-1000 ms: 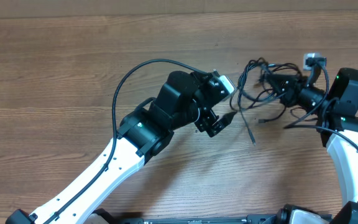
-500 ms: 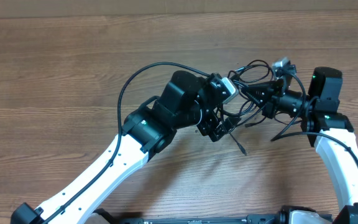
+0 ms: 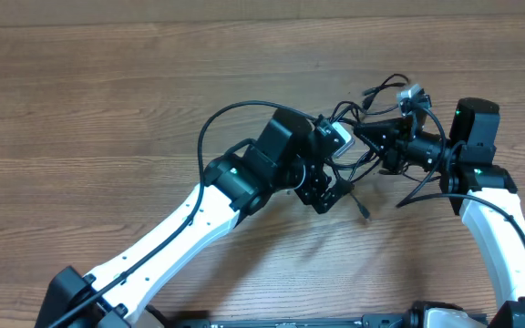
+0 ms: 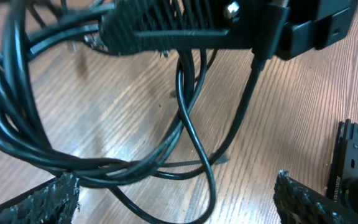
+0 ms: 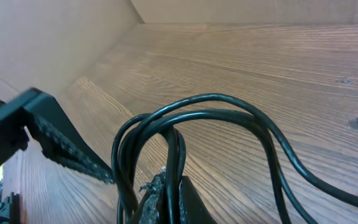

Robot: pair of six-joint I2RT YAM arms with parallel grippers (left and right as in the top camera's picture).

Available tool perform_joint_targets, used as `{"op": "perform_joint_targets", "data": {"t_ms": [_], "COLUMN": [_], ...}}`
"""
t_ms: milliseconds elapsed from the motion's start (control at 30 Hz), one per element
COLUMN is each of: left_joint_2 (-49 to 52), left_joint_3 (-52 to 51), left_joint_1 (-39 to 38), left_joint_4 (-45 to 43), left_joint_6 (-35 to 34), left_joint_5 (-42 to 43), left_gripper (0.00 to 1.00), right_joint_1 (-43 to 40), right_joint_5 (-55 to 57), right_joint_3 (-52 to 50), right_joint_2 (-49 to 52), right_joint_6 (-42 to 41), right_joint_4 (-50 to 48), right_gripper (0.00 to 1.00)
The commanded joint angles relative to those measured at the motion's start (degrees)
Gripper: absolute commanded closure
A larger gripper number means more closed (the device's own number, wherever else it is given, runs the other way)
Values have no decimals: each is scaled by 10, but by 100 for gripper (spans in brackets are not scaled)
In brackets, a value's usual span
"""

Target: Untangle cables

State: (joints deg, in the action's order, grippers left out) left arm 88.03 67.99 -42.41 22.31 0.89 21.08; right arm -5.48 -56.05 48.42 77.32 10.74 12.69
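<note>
Overhead, cables: the cables (image 3: 365,157) hang in a knotted bunch between the two arms, right of the middle of the table (image 3: 108,82). One loop arches up behind the bunch, and a plug end (image 3: 364,213) trails down toward the near edge.
Overhead, right gripper: the right gripper (image 3: 378,142) reaches in from the right with its jaws closed on the bunch, holding it off the wood.
Overhead, left gripper: the left gripper (image 3: 339,169) sits at the left side of the bunch with its jaws spread wide. Strands run across the gap.
Left wrist, cables: several strands (image 4: 185,118) sweep down in loops from the other arm's ribbed finger at the top.
Left wrist, pincer: the two fingertips show only at the lower corners, far apart, and nothing is pinched between them. The lowest loop dips into the space between them.
Right wrist, cables: two or three strands (image 5: 210,109) arch over the wood and run down into the closed fingers (image 5: 166,199) at the bottom edge.
Right wrist, other arm: one finger of the left gripper (image 5: 61,142) stands just left of the loops.
Step in hand: judging by this, one arm anchors the knot while the other lines up to take a strand.
Next move calls for: closing the wide jaws on a single loop rather than the whole bunch, then drawing it away from the anchored side. Catching several strands at once would likely tighten the knot.
</note>
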Motion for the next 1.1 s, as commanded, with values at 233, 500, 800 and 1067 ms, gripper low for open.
{"op": "perform_joint_targets", "data": {"t_ms": [233, 500, 800, 1067], "left_joint_2": [8, 8, -7, -9], "left_joint_3": [13, 13, 13, 13], "left_joint_1": [-6, -7, -16, -30], "left_joint_4": [-15, -22, -20, 24], "left_joint_6": [-27, -26, 10, 45], "left_joint_5": [18, 104, 124, 112], "left_gripper": [0, 2, 0, 0], "right_joint_1": [3, 3, 3, 3], "right_joint_5": [24, 6, 43, 77], "right_joint_3": [7, 7, 7, 7], "right_joint_2": [-3, -3, -3, -3], "right_joint_6": [-1, 11, 11, -4], "right_joint_4": [4, 5, 7, 5], "right_gripper": [96, 96, 96, 96]}}
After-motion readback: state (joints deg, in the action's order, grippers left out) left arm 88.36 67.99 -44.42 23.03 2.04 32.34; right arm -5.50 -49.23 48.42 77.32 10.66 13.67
